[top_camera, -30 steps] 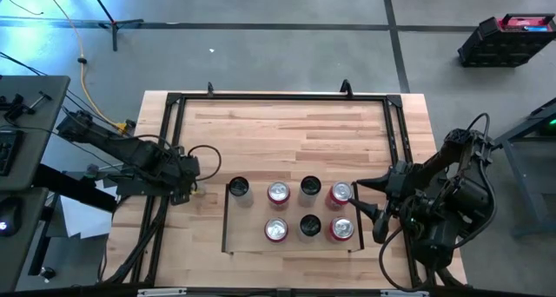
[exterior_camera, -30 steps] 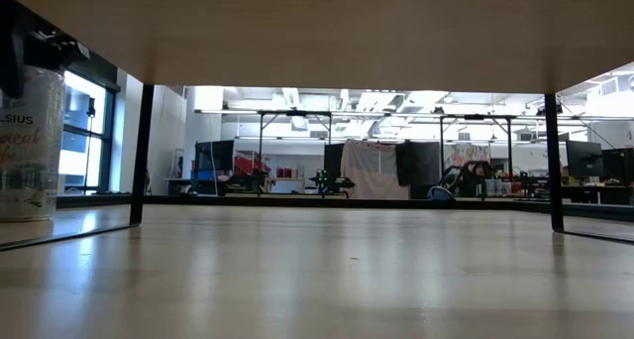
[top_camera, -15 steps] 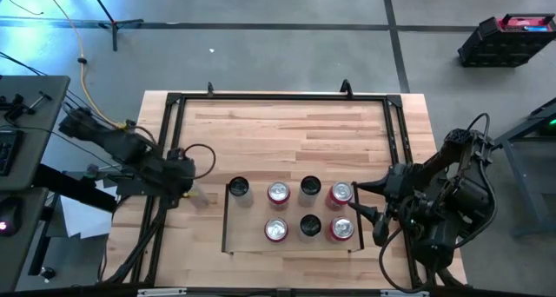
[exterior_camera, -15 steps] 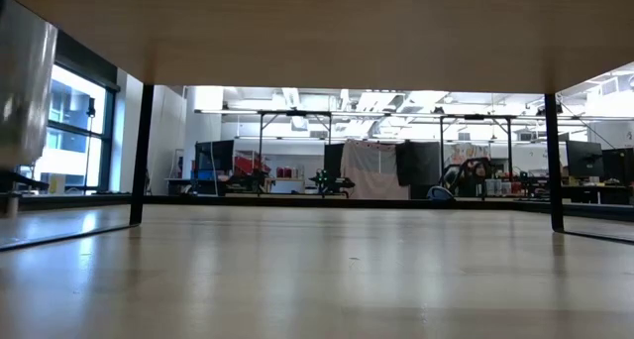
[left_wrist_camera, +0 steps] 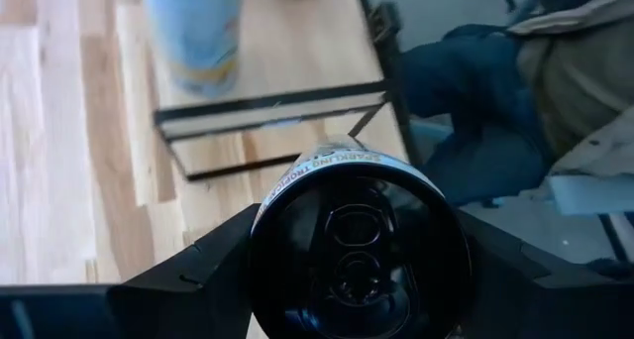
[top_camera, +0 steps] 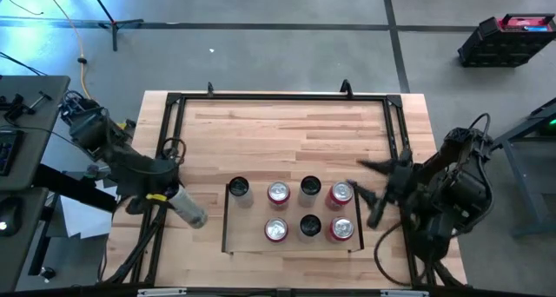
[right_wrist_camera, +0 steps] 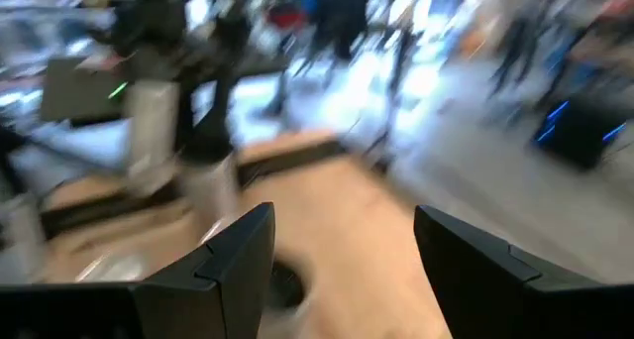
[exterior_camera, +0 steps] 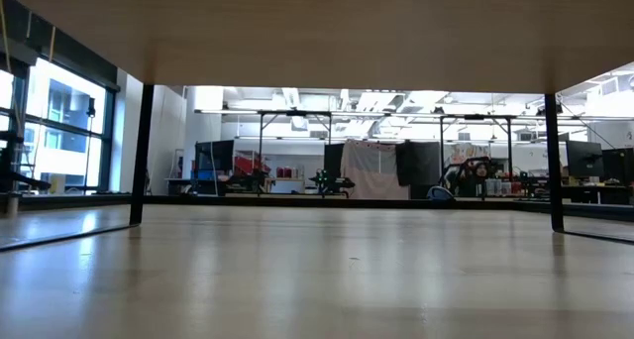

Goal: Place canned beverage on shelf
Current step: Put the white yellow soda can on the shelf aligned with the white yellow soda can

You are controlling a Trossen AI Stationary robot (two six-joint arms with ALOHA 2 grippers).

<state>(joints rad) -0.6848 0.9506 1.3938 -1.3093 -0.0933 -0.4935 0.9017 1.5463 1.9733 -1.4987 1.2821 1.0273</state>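
- High view: left gripper (top_camera: 174, 203) holds a can (top_camera: 188, 211) at the table's (top_camera: 287, 128) left edge, just left of the shelf (top_camera: 248, 240). The can lies tilted, long axis running diagonally across the table, free end aimed toward the shelf and the near edge. Smooth silver cylinder; label unreadable from here.
- High view: shelf is a flat pale-wood panel with thin dark rails on its short sides. Six cans stand upright on it, long axes vertical: four red with silver tops, two dark-topped (top_camera: 310, 187). A seventh, dark-topped can (top_camera: 239, 188) stands at the shelf's far-left corner.
- High view: right gripper (top_camera: 360, 182) sits over the table's right edge, just beside the shelf's right rail; fingers apart, nothing between them.
- Low view: only the shelf's pale underside, two dark posts and the room beyond show. No gripper or can is visible.
- Left wrist view: fingers (left_wrist_camera: 188, 280) clamp the can (left_wrist_camera: 357, 250) on both sides. Its dark, round top with pull tab faces the camera; the body is hidden behind it. Lettering on the rim is only partly readable. A pale blue can (left_wrist_camera: 193, 32) beyond is cut off.
- Right wrist view: blurred. Two dark fingers (right_wrist_camera: 238, 255) stand apart; table pale, the rest hard to make out.
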